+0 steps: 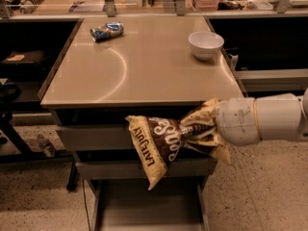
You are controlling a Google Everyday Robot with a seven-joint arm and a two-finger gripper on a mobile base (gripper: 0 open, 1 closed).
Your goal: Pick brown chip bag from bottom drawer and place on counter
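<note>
The brown chip bag (166,141), dark brown with tan-yellow edges and white script, hangs in the air in front of the two upper drawer fronts. My gripper (208,129) is shut on the bag's right end; the white arm comes in from the right edge. The bag is lifted well above the open bottom drawer (149,208), whose flat grey floor shows at the bottom of the view. The bag's top edge is just below the front rim of the beige counter (139,66).
A white bowl (205,44) stands at the counter's back right. A small blue-and-silver drink can (106,31) lies at the back left. Dark shelving flanks the cabinet on both sides. A black stand leg (14,138) is on the floor at left.
</note>
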